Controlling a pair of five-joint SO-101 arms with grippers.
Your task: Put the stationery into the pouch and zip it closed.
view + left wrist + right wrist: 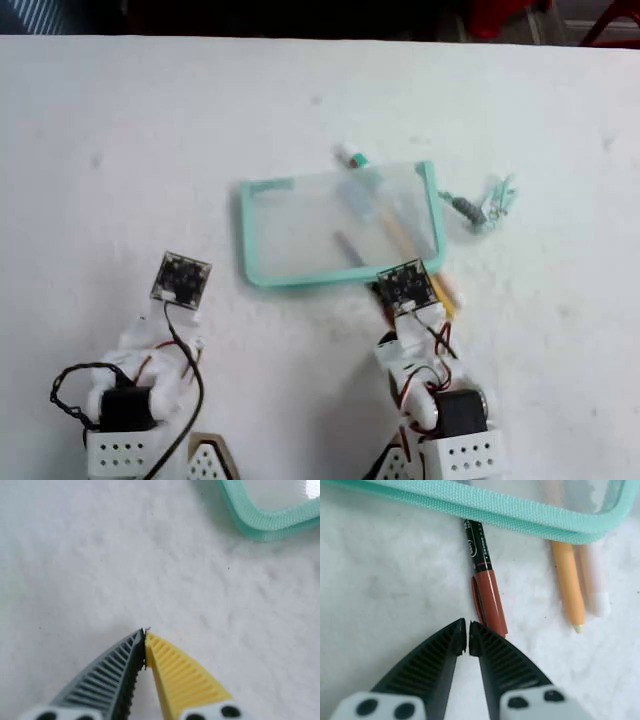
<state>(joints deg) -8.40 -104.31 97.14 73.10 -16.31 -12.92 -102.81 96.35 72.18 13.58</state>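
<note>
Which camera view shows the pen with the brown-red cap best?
The right wrist view: the pen shows its cap and black barrel clearly, running under the pouch edge. The high view gives a dark streak through the pouch.

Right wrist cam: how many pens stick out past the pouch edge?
3: red-capped pen just ahead of the right gripper; orange pen off to its side; pale pen right alongside the orange one. More may be hidden by the pouch.
</note>
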